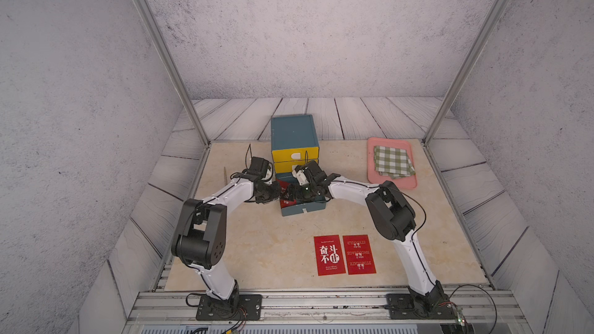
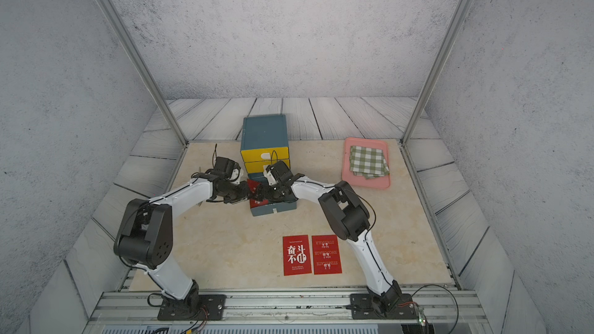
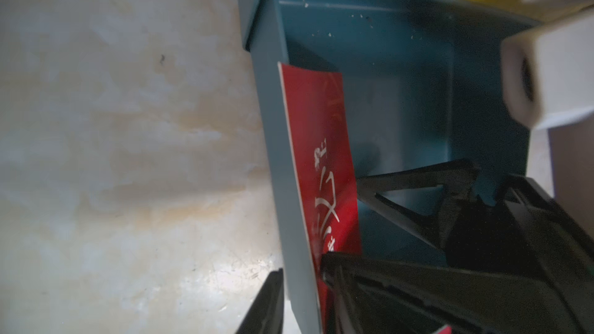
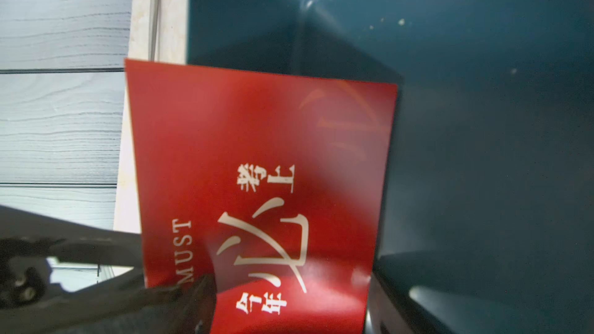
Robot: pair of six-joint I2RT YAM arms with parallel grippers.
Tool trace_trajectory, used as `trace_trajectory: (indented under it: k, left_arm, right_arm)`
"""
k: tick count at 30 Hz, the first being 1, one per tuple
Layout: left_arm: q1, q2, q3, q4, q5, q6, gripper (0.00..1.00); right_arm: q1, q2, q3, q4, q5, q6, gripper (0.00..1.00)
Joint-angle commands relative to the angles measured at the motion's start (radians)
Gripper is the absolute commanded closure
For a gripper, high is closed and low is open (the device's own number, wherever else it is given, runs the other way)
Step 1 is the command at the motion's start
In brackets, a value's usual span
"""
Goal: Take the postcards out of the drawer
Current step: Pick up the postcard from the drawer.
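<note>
Beige marbled worktop (image 1: 257, 245), entered from its left side across.

1. Thin olive stick (image 1: 225, 175) near the left edge, well apart from the work. We cannot tell what it is.

2. Left gripper (image 3: 300, 281), at the left wall of the drawer (image 1: 303, 208). We find its jaws partly parted and astride that wall, one finger on the worktop side, the other inside against the card. We judge it sits so to pinch the standing card's raised edge and take it out.

3. Third postcard (image 4: 263, 171), red with white characters and the word MUST. It is inside the teal drawer, tipped on edge and leaning on the left wall, with one corner above the rim. Stood up like this it offers an edge to pinch, which it would not do lying flat.

4. Right gripper (image 1: 293, 193), reaching into the drawer from the right, jaws wide, the card's face before it. It does not grip the card.

5. Teal cabinet (image 1: 292, 130) with yellow fronts. Only its bottom drawer is pulled out, toward the arms.

6. Two postcards (image 1: 329, 255), flat and side by side on the worktop in front, already out of the drawer.

7. Pink tray (image 1: 398, 184) at the right, holding a folded green-white checked cloth (image 1: 392, 161). We judge it no part of this job.
</note>
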Motion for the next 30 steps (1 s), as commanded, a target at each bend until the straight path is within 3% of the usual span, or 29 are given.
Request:
trace_trajectory:
  k: [1, 14, 22, 30]
  left_arm:
    - [-0.04, -0.029, 0.036, 0.049, 0.078, 0.002, 0.61]
    - [-0.041, 0.003, 0.022, 0.048, 0.069, -0.002, 0.61]
    - [-0.041, 0.027, 0.038, 0.055, 0.08, -0.007, 0.86]
    - [-0.041, 0.003, 0.047, 0.054, 0.073, -0.013, 1.0]
  right_arm:
    - [0.05, 0.059, -0.064, -0.03, -0.062, 0.015, 0.22]
    - [0.041, 0.003, -0.135, 0.099, -0.078, 0.044, 0.22]
    - [0.036, -0.019, -0.163, 0.126, -0.077, 0.055, 0.22]
    - [0.032, -0.055, -0.184, 0.131, -0.061, 0.054, 0.22]
